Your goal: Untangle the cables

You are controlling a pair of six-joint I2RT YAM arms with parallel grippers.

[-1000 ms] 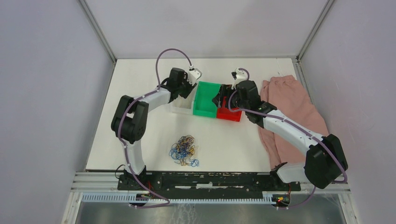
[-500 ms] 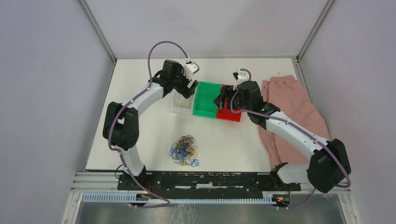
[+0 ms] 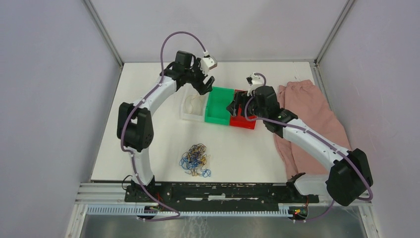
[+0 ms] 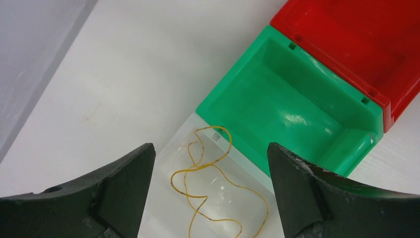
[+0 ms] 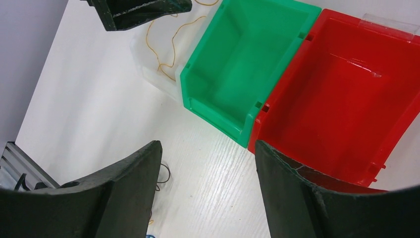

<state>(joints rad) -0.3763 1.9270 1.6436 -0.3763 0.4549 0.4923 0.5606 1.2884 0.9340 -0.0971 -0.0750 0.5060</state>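
Note:
A tangle of blue, dark brown and yellow cables (image 3: 195, 159) lies on the white table near the front, apart from both arms. One loose yellow cable (image 4: 218, 183) lies curled in the clear bin (image 4: 166, 210); the top view shows this yellow cable (image 3: 194, 104) too. My left gripper (image 4: 210, 148) hangs open above that bin with nothing between its fingers. In the top view the left gripper (image 3: 204, 85) is at the bin's far end. My right gripper (image 5: 208, 146) is open and empty, hovering over the table by the green bin and red bin; overhead the right gripper (image 3: 236, 106) sits above the red bin.
The clear bin (image 3: 188, 115), green bin (image 3: 220, 105) and red bin (image 3: 245, 121) stand side by side mid-table; the green and red ones hold nothing. A pink cloth (image 3: 307, 114) lies at the right. A left finger (image 5: 138, 12) shows at the right wrist view's top.
My left gripper has opened and lifted back toward the far side, leaving the yellow cable in the clear bin. The right arm has hardly moved.

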